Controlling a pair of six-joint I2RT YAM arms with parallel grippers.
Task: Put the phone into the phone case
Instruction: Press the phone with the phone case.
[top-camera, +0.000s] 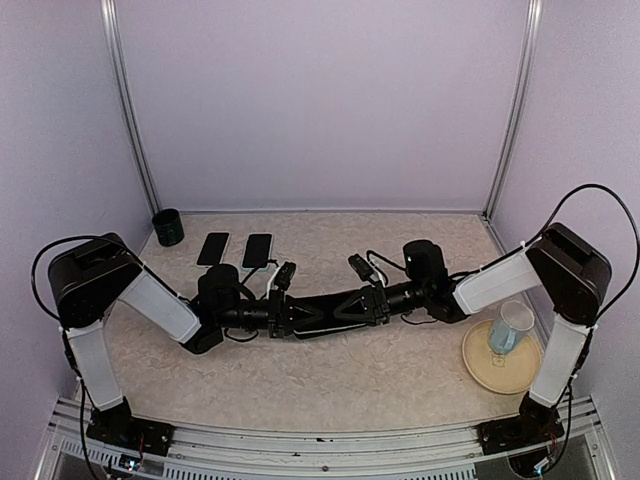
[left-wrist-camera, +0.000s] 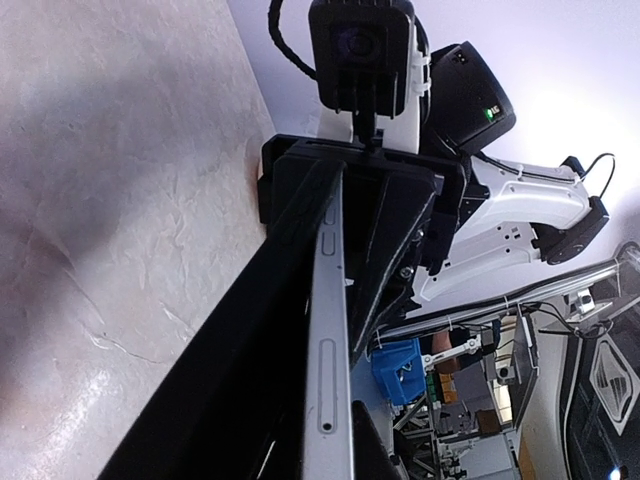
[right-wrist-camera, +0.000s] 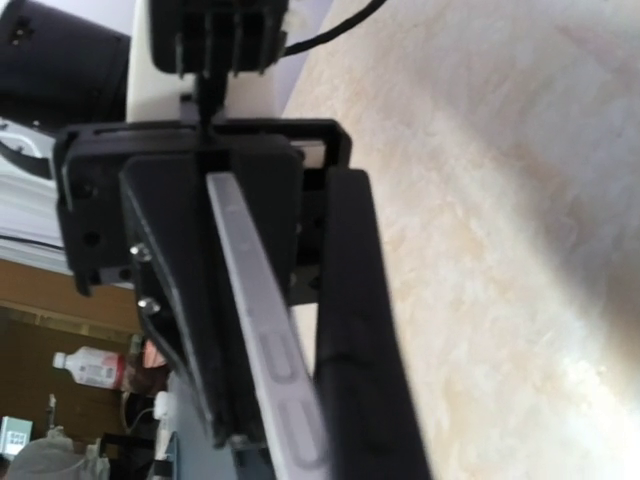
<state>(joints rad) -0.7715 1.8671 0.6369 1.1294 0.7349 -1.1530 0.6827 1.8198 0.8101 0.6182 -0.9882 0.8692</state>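
A phone with a silver edge is held edge-on above the table between my two grippers. In the top view it shows as a dark bar. My left gripper is shut on its left end, with black fingers on either side of the silver edge in the left wrist view. My right gripper is closing on the other end, and the edge runs between its fingers. Two dark flat slabs, phone or case, lie at the back left. I cannot tell whether a case is on the held phone.
A black cup stands at the back left corner. A beige plate with a pale blue mug on it sits at the right, beside the right arm. Cables trail near both wrists.
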